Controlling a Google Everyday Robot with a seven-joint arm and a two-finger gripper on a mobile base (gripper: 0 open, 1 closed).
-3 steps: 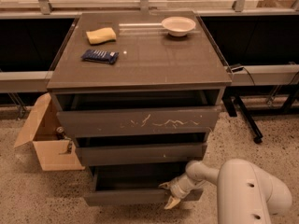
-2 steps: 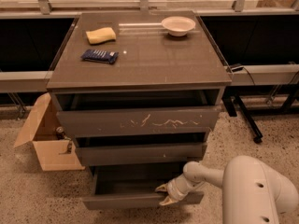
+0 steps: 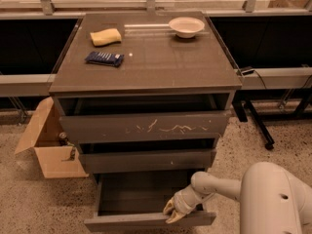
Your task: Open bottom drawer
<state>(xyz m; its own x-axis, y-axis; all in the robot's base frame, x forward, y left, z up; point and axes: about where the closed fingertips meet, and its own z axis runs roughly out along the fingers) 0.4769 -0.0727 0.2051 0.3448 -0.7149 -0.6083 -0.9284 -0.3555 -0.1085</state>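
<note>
Since the view of a second ago was taken, the bottom drawer (image 3: 146, 222) has been drawn further out of the cabinet. Its plain front is now seen lower and nearer the camera, and more of its dark inside is laid bare beneath the middle drawer (image 3: 146, 160). The hand (image 3: 174, 211) has been carried along with it and is set at the upper edge of that front, right of centre, with the pale arm (image 3: 273, 199) reaching in from the lower right. Whether the hand is clamped on the edge or merely hooked behind it cannot be told. The middle drawer and the scratched top drawer (image 3: 146, 126) have not been shifted. The sponge (image 3: 106, 36), the blue packet (image 3: 104, 58) and the bowl (image 3: 186, 26) on the surface (image 3: 161, 72) have been left where they were. The task is judged nearly done: the drawer is already well open, and only a short further pull, kept straight, may be wanted.
</note>
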